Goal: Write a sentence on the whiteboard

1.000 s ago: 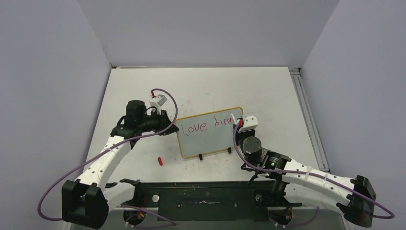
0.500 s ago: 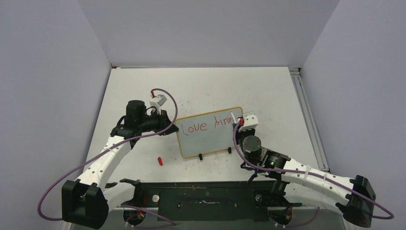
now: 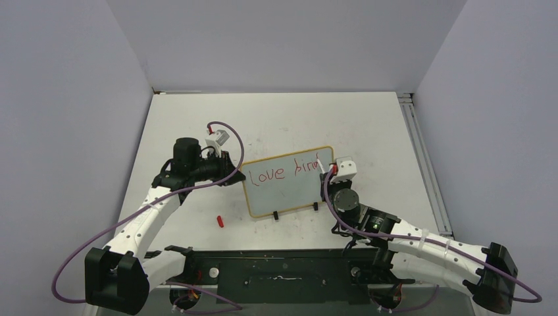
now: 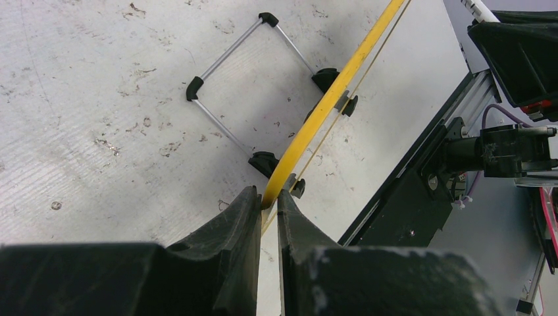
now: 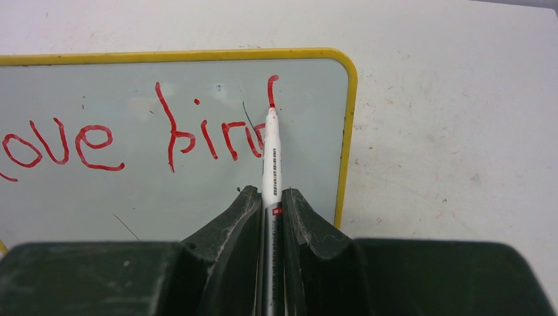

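Right end effector (image 5: pixel 268 192) clamping marker (image 5: pixel 270 145); left end effector (image 4: pixel 268 197) clamping whiteboard (image 3: pixel 283 194).

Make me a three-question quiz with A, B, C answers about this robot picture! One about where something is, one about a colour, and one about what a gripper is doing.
1. Where is the small red piece?
A) on the pale table, near the left front corner of the yellow-framed white board
B) on top of the board
C) in a gripper

2. What colour is the handwritten writing?
A) blue
B) red
C) green

3. What is the right gripper doing?
A) hanging open
B) shut on the thin white marker
C) shut on the board's frame

Answers:
1 A, it lies loose on the table in the top view.
2 B, every letter is red.
3 B, its fingers pinch the marker, whose tip is on the board.
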`<act>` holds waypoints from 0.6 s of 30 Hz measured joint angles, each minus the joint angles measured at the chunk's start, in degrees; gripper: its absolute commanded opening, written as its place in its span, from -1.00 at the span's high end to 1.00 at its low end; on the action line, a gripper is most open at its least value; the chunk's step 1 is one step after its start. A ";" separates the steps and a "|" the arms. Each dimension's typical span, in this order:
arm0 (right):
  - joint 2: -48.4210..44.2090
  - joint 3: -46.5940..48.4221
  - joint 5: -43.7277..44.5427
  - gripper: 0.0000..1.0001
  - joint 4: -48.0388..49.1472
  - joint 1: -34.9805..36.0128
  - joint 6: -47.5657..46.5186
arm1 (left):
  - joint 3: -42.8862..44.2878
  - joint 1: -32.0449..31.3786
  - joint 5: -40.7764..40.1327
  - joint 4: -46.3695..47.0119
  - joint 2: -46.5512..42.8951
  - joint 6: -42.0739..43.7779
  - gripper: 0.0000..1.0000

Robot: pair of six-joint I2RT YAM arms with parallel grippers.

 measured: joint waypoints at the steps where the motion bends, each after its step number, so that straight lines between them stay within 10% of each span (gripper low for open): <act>1: -0.13 -0.07 -0.02 0.89 -0.17 0.00 0.31 | 0.00 0.00 0.00 0.00 0.00 0.00 0.79; 18: -1.77 -2.34 -0.44 0.89 -2.78 0.00 4.13 | 0.00 0.00 0.02 -0.11 0.00 0.00 0.80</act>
